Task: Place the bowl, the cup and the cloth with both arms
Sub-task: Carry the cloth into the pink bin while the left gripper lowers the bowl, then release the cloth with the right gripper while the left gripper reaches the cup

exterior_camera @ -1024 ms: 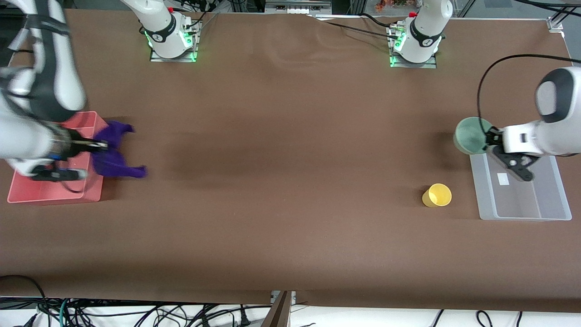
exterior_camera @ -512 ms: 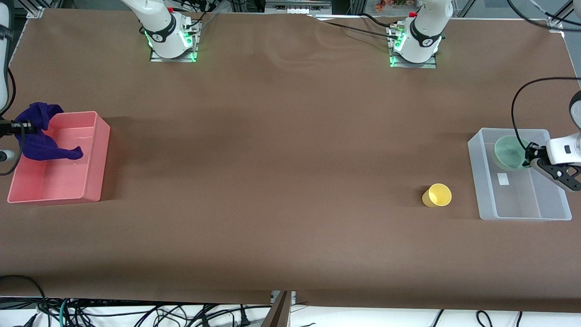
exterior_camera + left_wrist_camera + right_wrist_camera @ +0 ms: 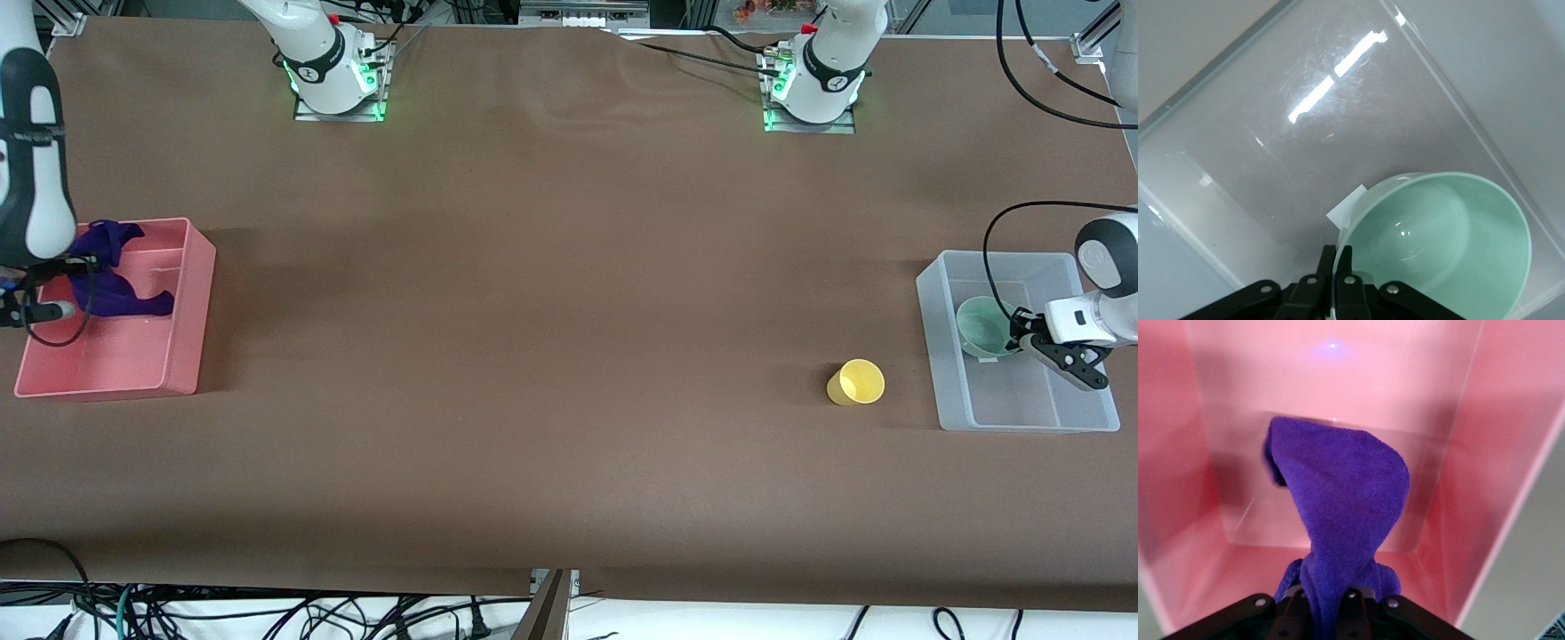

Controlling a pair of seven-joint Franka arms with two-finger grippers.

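Cup: the yellow cup (image 3: 856, 382) stands upright on the brown worktop (image 3: 551, 338), nearest the front camera of the task's things, just beside the clear bin toward the right arm's end and apart from it; neither of my grippers touches it.

Clear bin: the clear bin (image 3: 933, 356) (image 3: 1238, 133) sits at the left arm's end of the worktop.

Left gripper: my left gripper (image 3: 1022, 340) (image 3: 1336, 273) is down inside the clear bin, its jaws pinched narrow on the bowl's rim, one finger inside the wall and one outside, as the left wrist view shows.

Bowl: the mint-green bowl (image 3: 980, 327) (image 3: 1438, 247) is within the clear bin's walls, tilted, its opening turned partly toward the right arm's end. I cannot tell whether it touches the bin floor. A small white label (image 3: 1346, 212) on the bin floor shows just past its rim in the left wrist view.

Pink bin: the pink bin (image 3: 191, 293) (image 3: 1498, 487) sits at the right arm's end of the worktop.

Right gripper: my right gripper (image 3: 87, 263) (image 3: 1328, 600) is over the pink bin, jaws closed tight on the cloth.

Cloth: the purple cloth (image 3: 116, 284) (image 3: 1345, 513) hangs bunched from my right gripper inside the pink bin, over the part of it farther from the front camera. Whether its lower end touches the bin floor I cannot tell.
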